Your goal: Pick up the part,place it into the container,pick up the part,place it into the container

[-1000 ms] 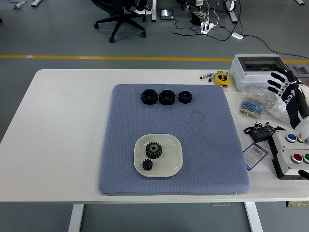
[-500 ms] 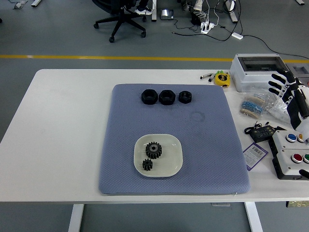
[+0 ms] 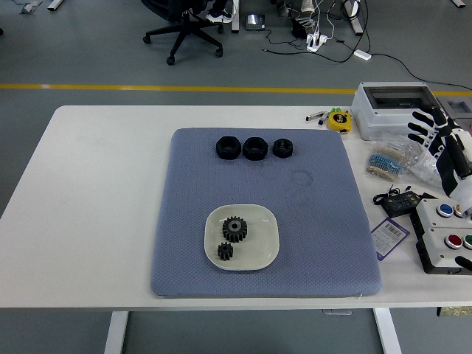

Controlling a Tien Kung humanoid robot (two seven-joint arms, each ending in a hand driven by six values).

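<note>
Two gears [image 3: 231,238] in dish [image 3: 268,237], three nuts [image 3: 254,147] behind.

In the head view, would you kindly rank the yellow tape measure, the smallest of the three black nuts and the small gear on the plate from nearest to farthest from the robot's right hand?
Measured from the right hand at the right edge:
1. Yellow tape measure, on the bare table past the mat's far right corner.
2. Smallest black nut, right end of the nut row.
3. Small gear, on the plate's near left part.
</note>
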